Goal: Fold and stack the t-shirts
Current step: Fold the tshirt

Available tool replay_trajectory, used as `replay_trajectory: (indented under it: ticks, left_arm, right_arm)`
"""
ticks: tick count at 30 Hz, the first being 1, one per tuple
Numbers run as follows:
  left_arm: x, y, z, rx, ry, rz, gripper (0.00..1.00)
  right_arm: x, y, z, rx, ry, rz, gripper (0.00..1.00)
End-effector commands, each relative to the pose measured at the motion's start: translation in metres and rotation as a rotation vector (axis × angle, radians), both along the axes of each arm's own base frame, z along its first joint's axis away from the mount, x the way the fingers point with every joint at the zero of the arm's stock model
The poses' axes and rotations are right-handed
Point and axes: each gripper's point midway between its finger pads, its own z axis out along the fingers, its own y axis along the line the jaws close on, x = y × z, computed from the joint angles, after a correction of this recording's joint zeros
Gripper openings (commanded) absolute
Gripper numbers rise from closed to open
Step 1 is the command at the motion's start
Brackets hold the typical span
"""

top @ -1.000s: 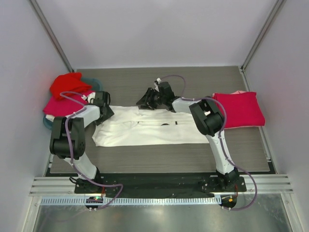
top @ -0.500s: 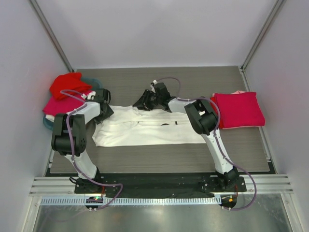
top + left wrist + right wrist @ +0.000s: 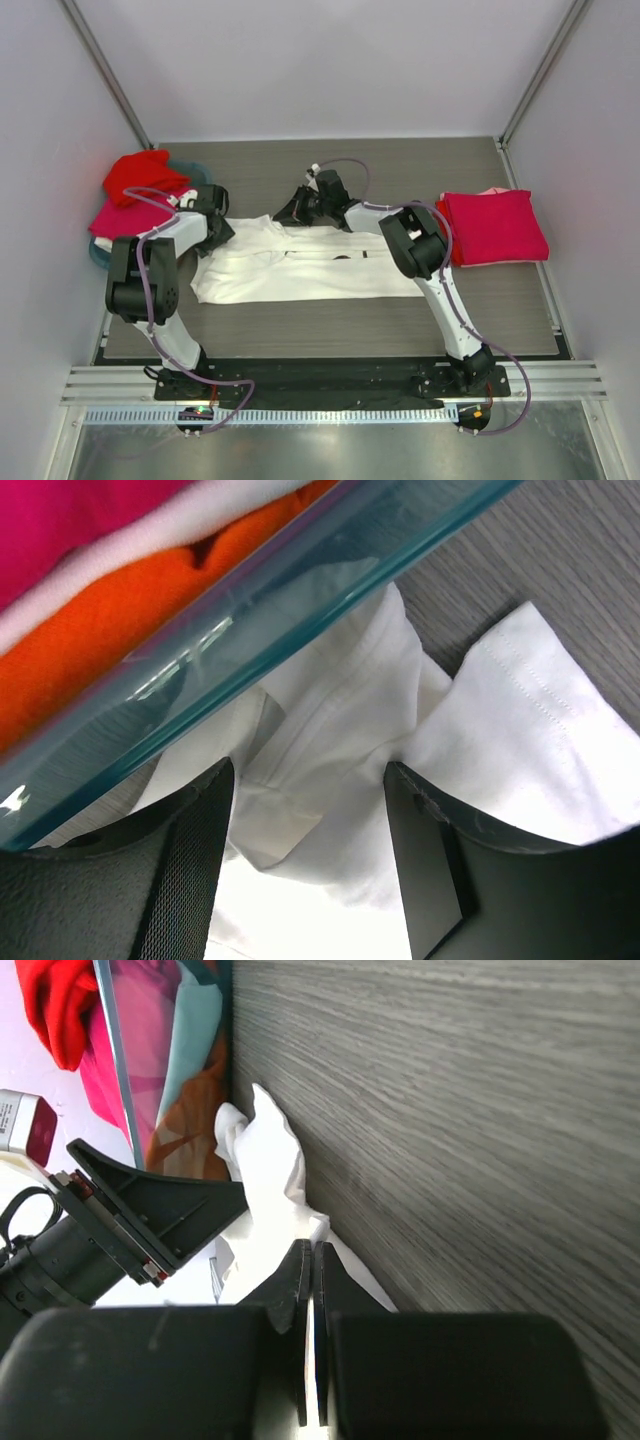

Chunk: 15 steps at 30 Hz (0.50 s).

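A white t-shirt [image 3: 310, 262] lies folded into a long band across the middle of the table. My right gripper [image 3: 291, 212] is at its far edge, shut with a thin sliver of white cloth [image 3: 268, 1175] pinched between its pads [image 3: 300, 1280]. My left gripper [image 3: 216, 229] is at the shirt's left end, open, its fingers [image 3: 190, 860] straddling bunched white fabric [image 3: 340, 730] without squeezing it. A folded magenta-pink t-shirt [image 3: 495, 226] lies at the right. A red t-shirt [image 3: 140, 172] and a magenta one [image 3: 113, 216] are heaped at the left.
The teal basket [image 3: 192, 166] stands at the far left under the heaped tees. Its clear teal wall [image 3: 300, 590] is right beside my left gripper. In the right wrist view the left gripper [image 3: 150, 1215] shows next to the basket [image 3: 205, 1050].
My right gripper has slid a little to the left along the shirt's far edge and closed on it. The left gripper has stayed at the shirt's left end, still open.
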Motion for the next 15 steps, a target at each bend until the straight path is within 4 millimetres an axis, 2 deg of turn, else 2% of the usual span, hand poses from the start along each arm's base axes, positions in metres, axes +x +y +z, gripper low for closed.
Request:
replay_trajectory:
  ticks: [1,3,4,6,7,8,10,11,15]
  left_arm:
    - [-0.006,0.014,0.007,0.044,-0.022,0.030,0.63]
    - [-0.007,0.015,0.008,0.050,-0.023,0.031,0.64]
    - [-0.008,0.017,0.008,0.055,-0.021,0.035,0.64]
    - [-0.008,0.017,0.008,0.056,-0.019,0.037,0.64]
    - [-0.009,0.018,0.007,0.060,-0.015,0.040,0.64]
    - [-0.008,0.018,0.008,0.063,-0.017,0.041,0.64]
    - [-0.010,0.019,0.010,0.067,-0.018,0.047,0.64]
    - [-0.009,0.019,0.012,0.067,-0.026,0.052,0.64]
    - [-0.014,0.019,0.021,0.057,-0.044,0.056,0.66]
  right_arm:
    - [-0.002,0.006,0.059,0.088,-0.133,0.023,0.01]
    - [-0.009,0.004,0.069,0.074,-0.185,0.047,0.01]
    - [-0.015,0.004,0.086,0.088,-0.222,0.069,0.01]
    - [-0.025,0.002,0.088,0.083,-0.242,0.102,0.01]
    - [-0.029,0.000,0.096,0.091,-0.253,0.113,0.01]
    - [-0.038,-0.003,0.088,0.086,-0.231,0.134,0.01]
    - [-0.048,-0.005,0.091,0.103,-0.242,0.158,0.01]
    - [-0.059,-0.009,0.081,0.098,-0.216,0.176,0.01]
    - [-0.076,-0.019,0.080,0.106,-0.218,0.201,0.01]
